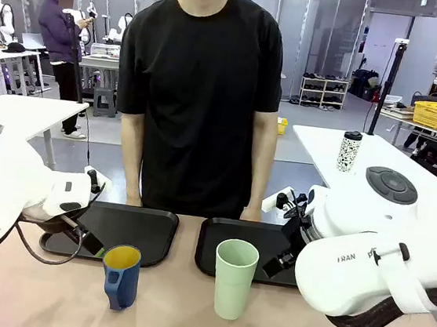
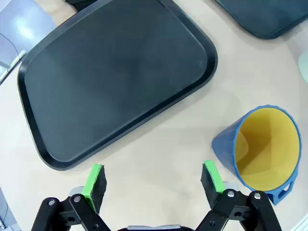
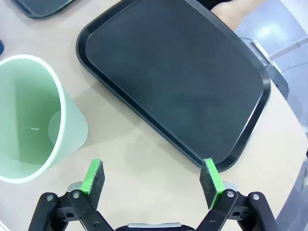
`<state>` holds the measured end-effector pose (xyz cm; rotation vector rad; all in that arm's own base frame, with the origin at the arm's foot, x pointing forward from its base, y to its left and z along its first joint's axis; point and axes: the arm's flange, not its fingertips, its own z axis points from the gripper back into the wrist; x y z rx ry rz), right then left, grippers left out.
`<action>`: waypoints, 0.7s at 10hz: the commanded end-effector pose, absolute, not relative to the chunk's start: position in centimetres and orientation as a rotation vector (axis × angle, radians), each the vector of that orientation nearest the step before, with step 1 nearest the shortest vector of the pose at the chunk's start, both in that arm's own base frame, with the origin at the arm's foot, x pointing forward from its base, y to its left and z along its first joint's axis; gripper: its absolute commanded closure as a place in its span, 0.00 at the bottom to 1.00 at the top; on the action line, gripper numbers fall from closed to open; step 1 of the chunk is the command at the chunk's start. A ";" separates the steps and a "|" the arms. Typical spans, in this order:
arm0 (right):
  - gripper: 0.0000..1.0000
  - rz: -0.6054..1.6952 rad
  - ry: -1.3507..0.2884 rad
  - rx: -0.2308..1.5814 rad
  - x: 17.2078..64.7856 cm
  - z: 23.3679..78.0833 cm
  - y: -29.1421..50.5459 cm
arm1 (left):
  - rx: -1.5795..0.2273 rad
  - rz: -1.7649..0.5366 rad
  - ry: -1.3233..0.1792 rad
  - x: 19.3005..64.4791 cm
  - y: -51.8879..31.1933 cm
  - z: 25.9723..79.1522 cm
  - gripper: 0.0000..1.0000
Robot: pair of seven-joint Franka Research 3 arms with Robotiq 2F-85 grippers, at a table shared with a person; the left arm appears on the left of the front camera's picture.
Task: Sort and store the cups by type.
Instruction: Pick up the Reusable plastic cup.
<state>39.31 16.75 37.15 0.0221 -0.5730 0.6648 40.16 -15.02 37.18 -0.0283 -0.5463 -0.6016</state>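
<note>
Bright, even overhead light; soft shadows; wrist views bend at edges.

2 black trays, left tray (image 1: 128, 228) and right tray (image 1: 246, 234), lie bare and open from above. The blue mug (image 1: 120, 275) stands just before the left tray, the green tumbler (image 1: 234, 278) before the right, with bare desk (image 1: 178, 309) between them. The person (image 1: 199, 90) blocks the far edge.
</note>
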 end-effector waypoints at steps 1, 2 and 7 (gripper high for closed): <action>0.00 0.665 -0.573 0.022 39.3 37.1 16.7 | -0.028 -0.602 -0.546 40.1 -15.0 37.2 0.00; 0.00 0.665 -0.573 0.022 39.3 37.1 16.7 | -0.028 -0.602 -0.546 40.1 -15.0 37.2 0.00; 0.00 0.665 -0.573 0.022 39.3 37.1 16.7 | -0.028 -0.602 -0.546 40.1 -15.0 37.2 0.00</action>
